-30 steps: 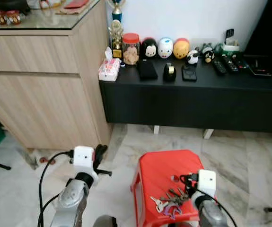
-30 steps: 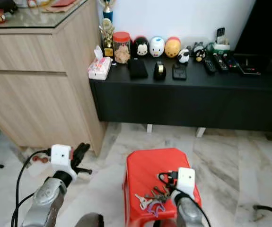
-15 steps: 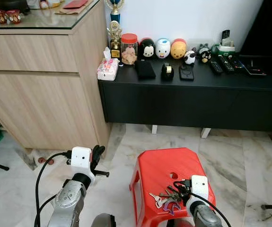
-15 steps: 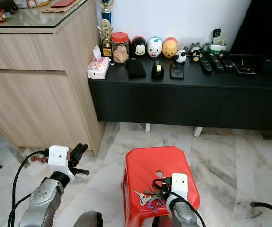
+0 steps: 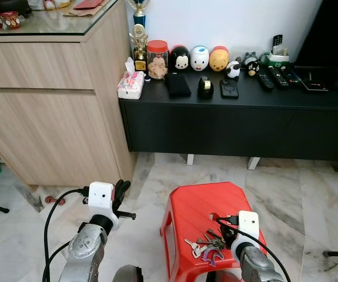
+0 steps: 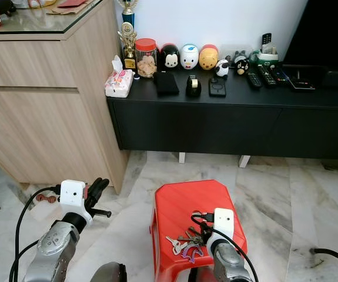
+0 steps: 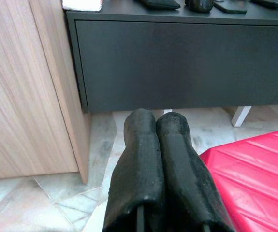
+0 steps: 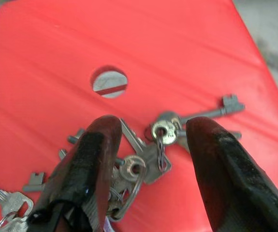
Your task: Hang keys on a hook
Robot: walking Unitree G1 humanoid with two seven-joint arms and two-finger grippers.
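1. One bunch of keys [image 5: 207, 245] is seen lying loose on top of a red plastic stool [image 5: 187, 210], toward its front edge, just in front of the round hole in the seat.
2. The right gripper [image 8: 151, 145] is held low over the stool with its two black fingers [image 8: 100, 159] spread apart, one on each side of the key rings; nothing is grasped between them, though one finger lies over part of the bunch.
3. The left gripper [image 7: 156, 145] is held up beside the stool, over the marble floor [image 5: 310, 194], with its fingers pressed together and nothing between them.
4. A long black low cabinet [image 5: 239, 120] is set against the white wall beyond the stool, well apart from it.
5. Along the back edge of the cabinet's top are lined a red-lidded jar [image 5: 157, 59], a small trophy [image 5: 139, 44] and three round toy figures [image 5: 199, 58]; a tissue pack [image 5: 130, 86] is placed at the left corner, and several remote controls [image 5: 273, 76] toward the right end.
6. A tall wooden sideboard [image 5: 51, 100] with a glass top is stood to the left of the black cabinet, touching it.
7. Black cable [image 5: 54, 211] is looped from the left wrist.
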